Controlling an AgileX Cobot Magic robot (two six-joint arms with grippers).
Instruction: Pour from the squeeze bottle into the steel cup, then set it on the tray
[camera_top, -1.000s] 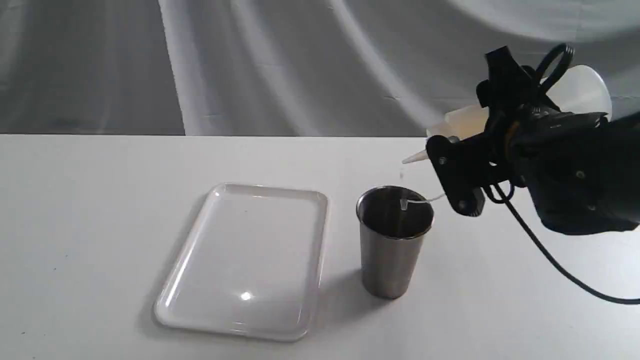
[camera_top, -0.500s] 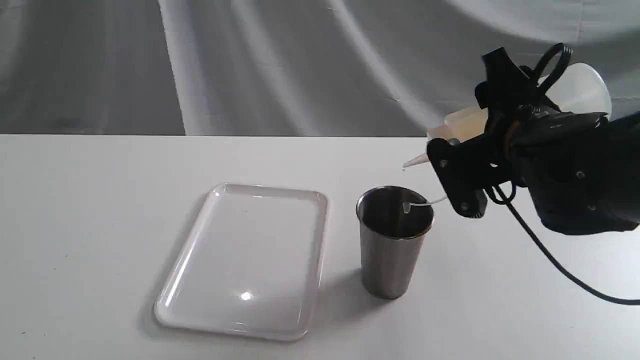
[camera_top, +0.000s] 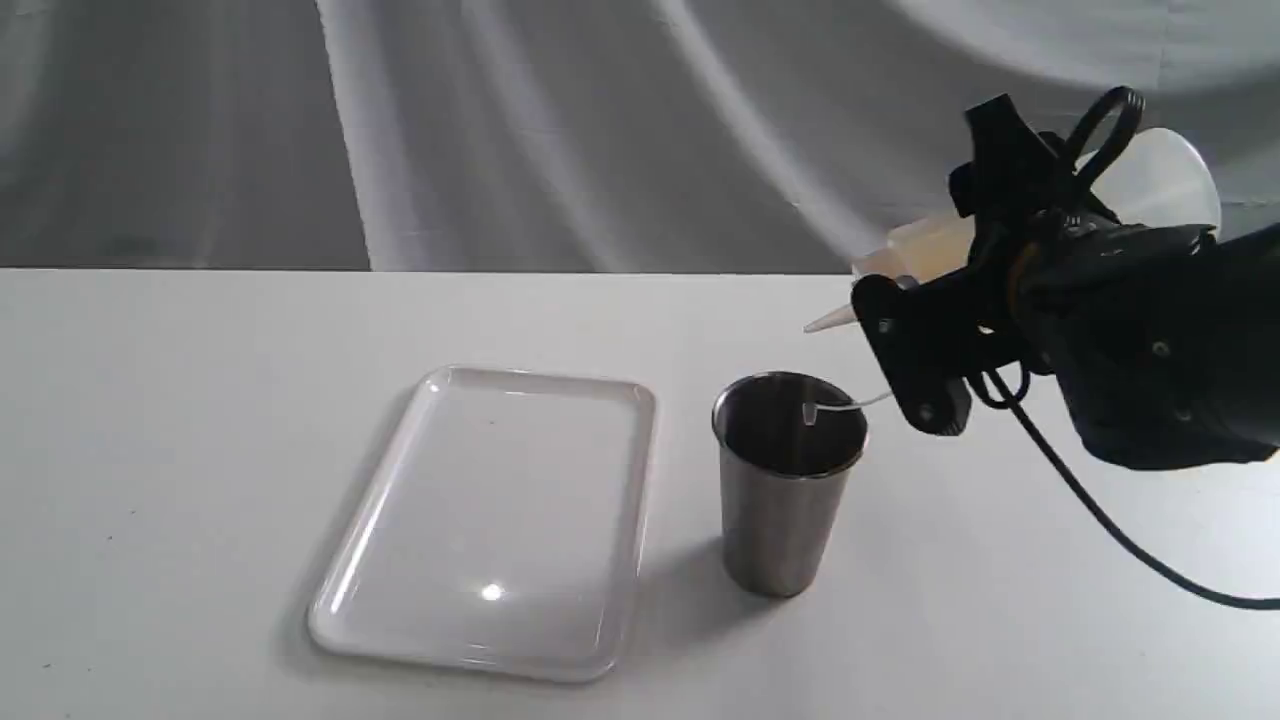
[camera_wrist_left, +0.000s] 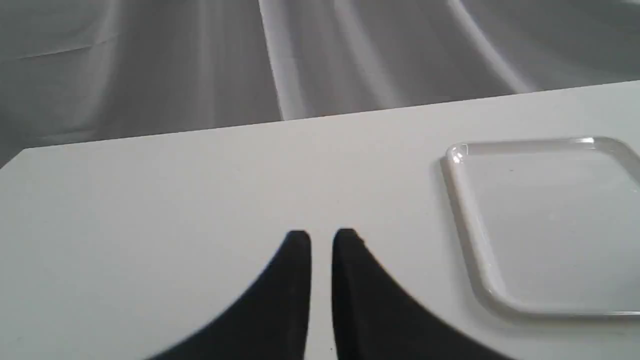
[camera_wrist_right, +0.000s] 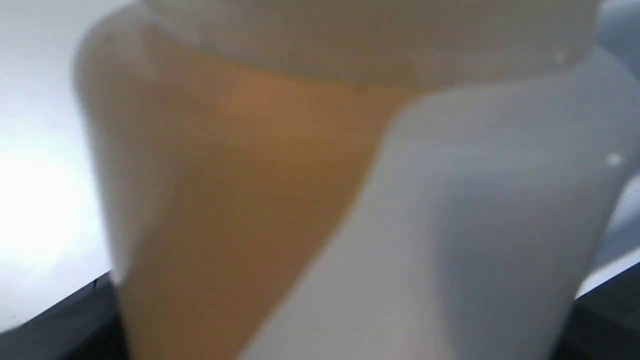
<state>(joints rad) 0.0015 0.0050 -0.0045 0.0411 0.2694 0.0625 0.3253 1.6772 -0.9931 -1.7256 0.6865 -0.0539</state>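
My right gripper (camera_top: 960, 262) is shut on the squeeze bottle (camera_top: 928, 246), which is tipped nearly level, above and to the right of the steel cup (camera_top: 783, 505). The cone nozzle (camera_top: 828, 319) points left, just over the cup's far rim. The tethered cap (camera_top: 808, 409) hangs on its strap over the cup's mouth. In the right wrist view the bottle (camera_wrist_right: 300, 200) fills the picture, amber liquid pooled to one side. The white tray (camera_top: 490, 500) lies left of the cup with nothing on it. My left gripper (camera_wrist_left: 321, 241) hovers over bare table, shut, apart from the tray (camera_wrist_left: 470, 225).
A white table (camera_top: 200, 450) carries the tray and cup, backed by a grey draped cloth (camera_top: 500, 130). A black cable (camera_top: 1100, 520) loops down from the right arm toward the table on the right.
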